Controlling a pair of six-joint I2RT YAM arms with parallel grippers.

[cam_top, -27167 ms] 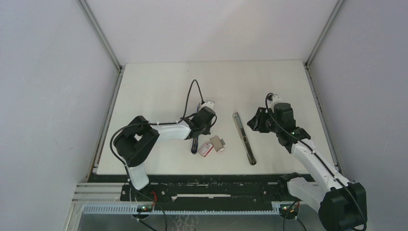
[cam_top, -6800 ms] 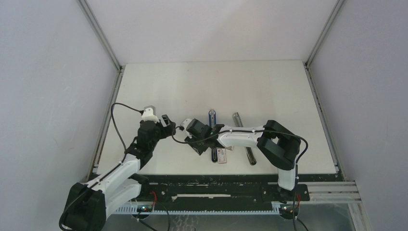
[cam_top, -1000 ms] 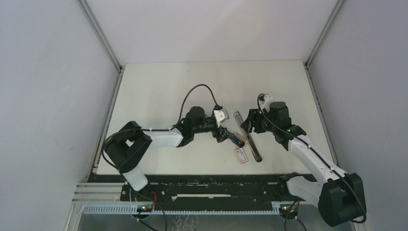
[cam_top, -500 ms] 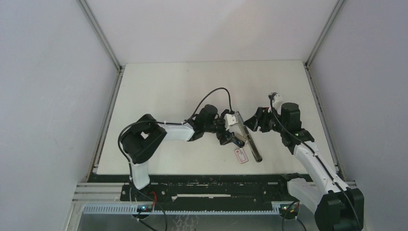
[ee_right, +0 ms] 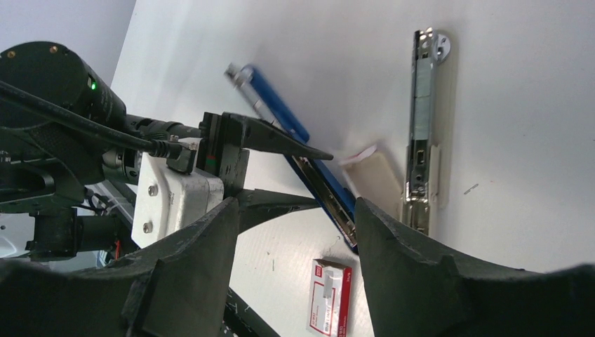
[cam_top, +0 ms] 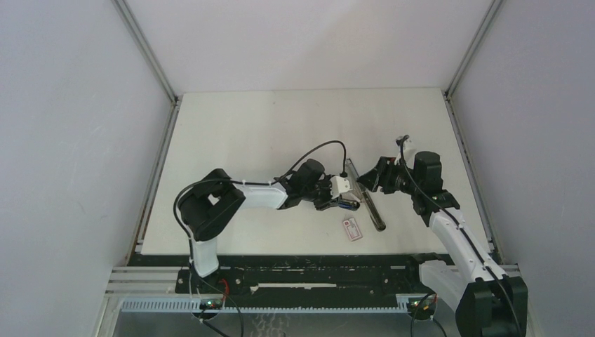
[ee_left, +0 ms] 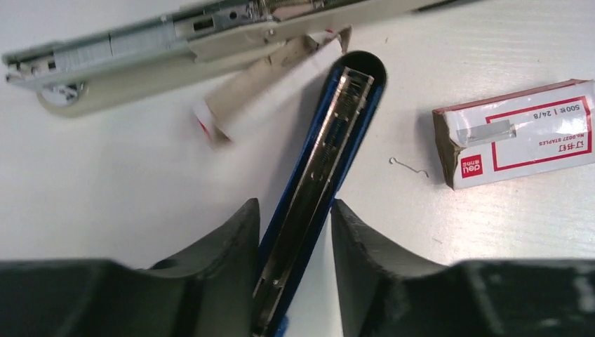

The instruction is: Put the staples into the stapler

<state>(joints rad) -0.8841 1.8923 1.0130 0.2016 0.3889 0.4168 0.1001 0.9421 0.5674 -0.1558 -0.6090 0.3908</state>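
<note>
Two staplers lie on the table. The silver magazine rail [cam_top: 370,210] [ee_left: 175,42] [ee_right: 421,126] belongs to one, the blue top arm [ee_left: 330,161] [ee_right: 295,137] to the other. My left gripper [cam_top: 349,203] [ee_left: 295,210] is closing on the blue arm, a finger at each side. The staples' red-and-white box [cam_top: 351,229] [ee_left: 519,133] [ee_right: 330,295] lies flat just in front, a silver strip showing in its window. A piece of beige card [ee_left: 273,84] [ee_right: 372,179] rests between rail and blue arm. My right gripper [cam_top: 365,180] [ee_right: 296,203] hovers open and empty beside the rail's far end.
One loose bent staple [ee_left: 409,166] lies on the white table [cam_top: 245,133] between the blue arm and the box. The table's black front edge [cam_top: 281,260] runs close in front of the box. Grey walls enclose the table on three sides.
My left gripper has reached a little to the right and its fingers are closing in on the blue arm. The right gripper barely moved but opened wider.
</note>
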